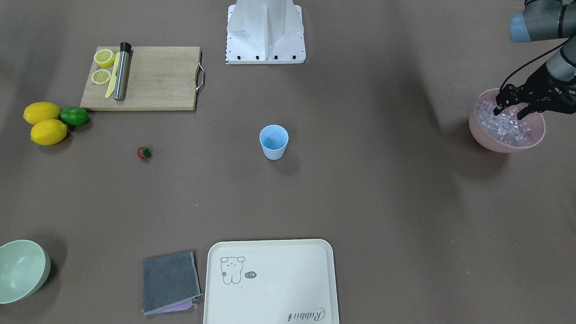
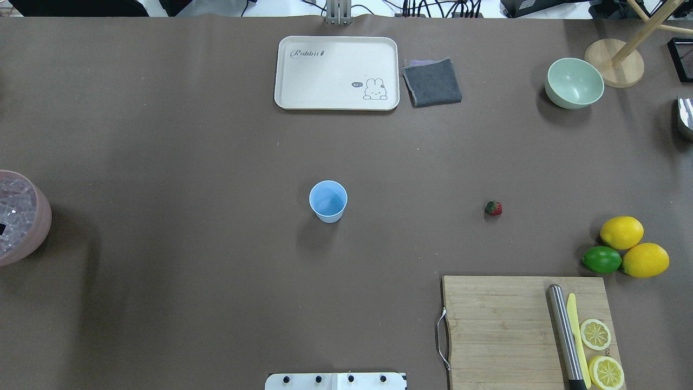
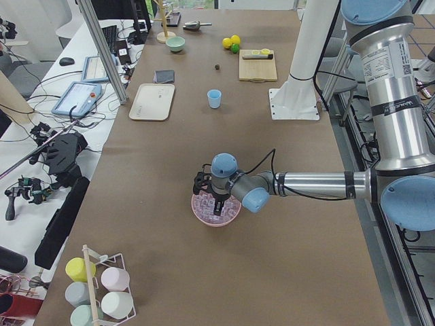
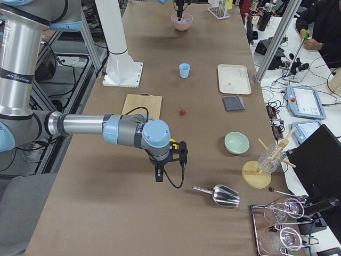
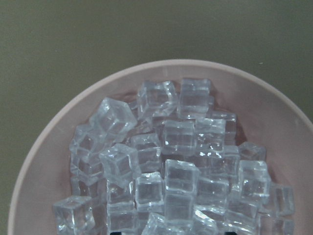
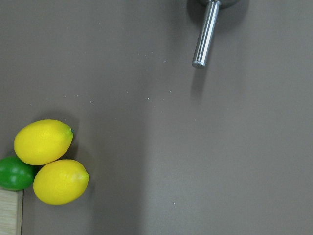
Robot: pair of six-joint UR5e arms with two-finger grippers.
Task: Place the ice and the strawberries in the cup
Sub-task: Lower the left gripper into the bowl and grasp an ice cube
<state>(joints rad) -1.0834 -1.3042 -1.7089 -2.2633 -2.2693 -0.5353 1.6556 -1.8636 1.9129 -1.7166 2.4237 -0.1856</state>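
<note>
Ice [image 5: 181, 181], glassy clear cubes heaped in round pink bowl [image 5: 46, 142], left claw [image 1: 509, 112] spread among them, right claw [image 4: 170, 166] well away from them, open or shut cannot tell

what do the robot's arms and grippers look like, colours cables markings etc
Both the left arm and right arm are silver metal tubes with pale blue caps at rounded joints. The left arm's thick segment bears a printed label. A thin black cable loops by each wrist. The left gripper and right gripper are black; the right one shows a small yellow patch.
</note>
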